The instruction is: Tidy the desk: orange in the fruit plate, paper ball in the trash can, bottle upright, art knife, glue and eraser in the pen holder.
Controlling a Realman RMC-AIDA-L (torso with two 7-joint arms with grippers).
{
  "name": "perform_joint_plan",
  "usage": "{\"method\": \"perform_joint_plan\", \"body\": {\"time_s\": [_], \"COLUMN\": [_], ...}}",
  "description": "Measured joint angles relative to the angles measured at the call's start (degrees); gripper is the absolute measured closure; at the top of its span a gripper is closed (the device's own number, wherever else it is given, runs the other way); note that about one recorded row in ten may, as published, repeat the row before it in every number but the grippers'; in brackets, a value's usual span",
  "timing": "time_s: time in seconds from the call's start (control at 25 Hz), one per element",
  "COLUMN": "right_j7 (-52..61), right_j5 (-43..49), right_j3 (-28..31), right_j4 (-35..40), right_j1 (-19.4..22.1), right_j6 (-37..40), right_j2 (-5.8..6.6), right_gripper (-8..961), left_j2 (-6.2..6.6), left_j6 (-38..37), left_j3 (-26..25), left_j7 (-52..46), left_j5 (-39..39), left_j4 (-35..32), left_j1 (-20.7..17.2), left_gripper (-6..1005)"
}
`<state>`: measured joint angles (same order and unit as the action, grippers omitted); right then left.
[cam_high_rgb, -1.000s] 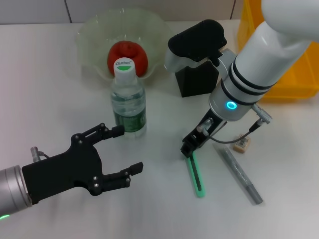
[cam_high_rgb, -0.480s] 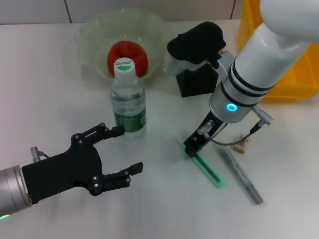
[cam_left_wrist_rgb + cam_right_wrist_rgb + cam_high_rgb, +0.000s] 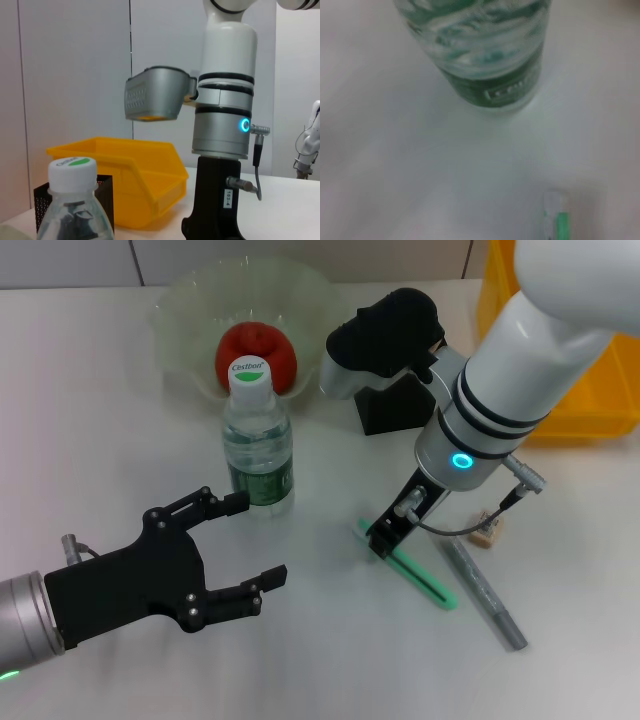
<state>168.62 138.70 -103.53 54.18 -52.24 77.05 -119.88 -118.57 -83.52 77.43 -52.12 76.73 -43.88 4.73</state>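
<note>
The right tool (image 3: 383,537) is down on the worktop (image 3: 90,410), its black tip planted on one end of the mint-green art knife (image 3: 415,571). The tip covers that end, so I cannot tell whether its fingers are apart or closed. The knife lies flat and slants away from the tool toward the near edge. Just beyond it on the outer side, and not touching it, the grey glue stick (image 3: 485,590) lies on a similar slant. The tan eraser (image 3: 486,533) sits near the glue's upper end, right beside the tool's cable.

Behind the tool stands the black mesh pen holder (image 3: 395,410), its top partly hidden by the arm's grey wrist housing. The yellow trash can (image 3: 585,390) fills the far right corner behind that.

To the tool's inner side the water bottle (image 3: 258,448) stands upright with bare white surface between them; the right wrist view shows its base (image 3: 492,75) and the knife's white tip (image 3: 556,216) apart. Behind the bottle, the orange (image 3: 256,352) rests in the pale-green fruit plate (image 3: 180,310).

The left tool (image 3: 230,550) hovers with its fingers spread, just short of the bottle, one fingertip close to the label.
</note>
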Motion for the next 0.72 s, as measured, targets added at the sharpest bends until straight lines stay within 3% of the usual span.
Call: {"method": "perform_joint_plan", "body": {"time_s": [0.2, 0.44, 0.72], "right_j7": [-0.18, -1.55, -1.85], "right_j5": [0.52, 2.79, 2.56], "right_j3": [2.66, 12.79, 9.87], "right_j4": [5.24, 11.75, 8.76], "right_j1": [2.01, 4.96, 3.86], "right_j6": [2.52, 8.24, 6.99], "right_j2": [0.45, 0.67, 0.24], "right_gripper": [840, 897, 804], "left_j2": [0.0, 0.0, 0.0], "left_j6": [-0.21, -0.38, -0.32], "left_j3": [-0.05, -0.26, -0.27], "left_j7": [0.0, 0.0, 0.08], "left_j5": [0.0, 0.0, 0.0], "left_j4": [0.02, 0.02, 0.02], "left_j1": [0.03, 0.13, 0.62], "left_gripper": [139, 139, 139]}}
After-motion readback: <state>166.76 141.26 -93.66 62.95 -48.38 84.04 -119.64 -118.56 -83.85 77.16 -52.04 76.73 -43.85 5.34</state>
